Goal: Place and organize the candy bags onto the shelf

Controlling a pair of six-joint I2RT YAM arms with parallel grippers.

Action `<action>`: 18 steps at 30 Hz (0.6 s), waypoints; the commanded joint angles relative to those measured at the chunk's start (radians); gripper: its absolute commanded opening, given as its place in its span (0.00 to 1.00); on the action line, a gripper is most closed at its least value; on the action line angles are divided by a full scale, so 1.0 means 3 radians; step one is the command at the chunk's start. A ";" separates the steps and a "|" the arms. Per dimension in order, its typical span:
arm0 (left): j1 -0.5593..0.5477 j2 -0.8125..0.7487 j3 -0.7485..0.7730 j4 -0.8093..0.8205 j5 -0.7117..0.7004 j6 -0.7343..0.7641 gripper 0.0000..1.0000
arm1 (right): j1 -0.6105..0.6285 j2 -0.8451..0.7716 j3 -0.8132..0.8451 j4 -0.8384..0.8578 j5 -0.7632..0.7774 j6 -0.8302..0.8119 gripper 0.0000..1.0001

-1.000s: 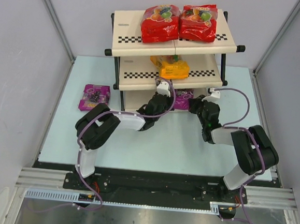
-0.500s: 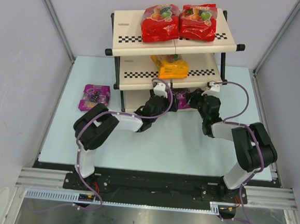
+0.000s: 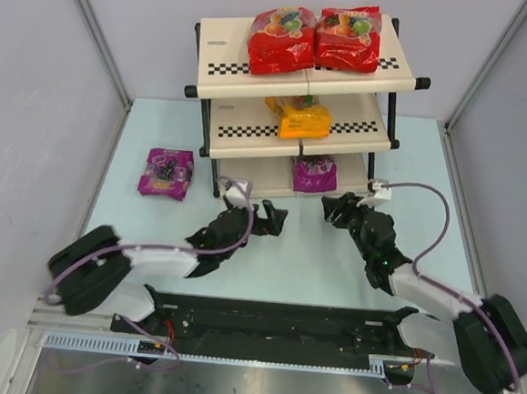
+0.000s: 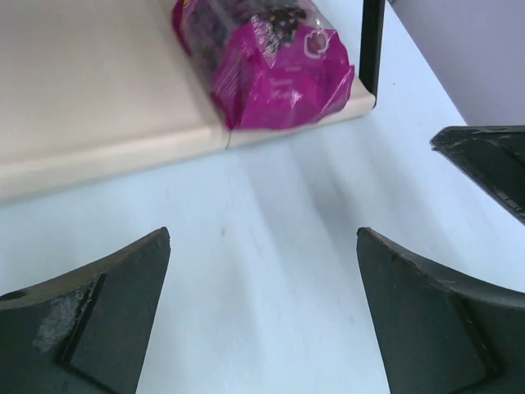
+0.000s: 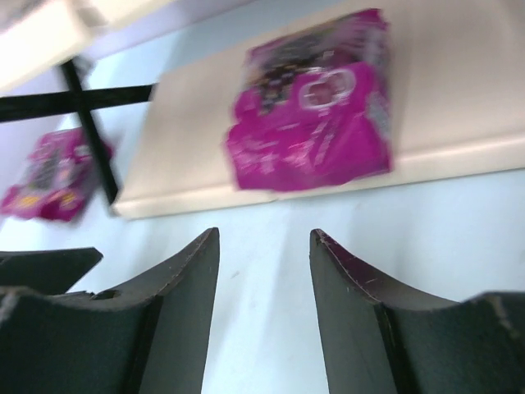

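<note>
Here, the shelf (image 3: 229,56) stands at the far side of the pale blue table (image 3: 313,265) with four candy bags on it. A left red bag (image 3: 281,41) and a right red bag (image 3: 349,39) sit side by side on the top tier. An orange-yellow bag (image 3: 303,120) lies on the middle tier, and a shelved purple bag (image 3: 315,174) lies near the front edge of the bottom tier. A loose purple bag (image 3: 166,172) lies flat on the table, to the left of the shelf and apart from it. Both arms reach low over the table in front of the bottom tier. The left gripper (image 4: 262,234) has its jaws spread wide with nothing between them. The right gripper (image 5: 264,231) shows a narrower gap, also empty. Both point toward the shelved purple bag and touch neither it nor the shelf.
</note>
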 commanded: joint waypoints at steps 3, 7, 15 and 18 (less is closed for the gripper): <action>-0.0018 -0.1521 -0.0631 -0.1366 -0.0817 -0.0786 0.99 | 0.0573 -0.1003 -0.0224 -0.0730 0.0651 0.0145 0.54; 0.0364 -0.2335 -0.0595 -0.2625 -0.1201 -0.1216 1.00 | 0.0798 -0.1402 -0.0311 -0.0987 0.0841 0.0202 0.54; 0.1807 -0.2546 -0.0636 -0.2939 -0.0614 -0.1390 1.00 | 0.0993 -0.1643 -0.0321 -0.1207 0.0994 0.0248 0.55; 0.2160 -0.2316 -0.0585 -0.3006 -0.0547 -0.1579 1.00 | 0.1024 -0.1705 -0.0327 -0.1263 0.1056 0.0253 0.55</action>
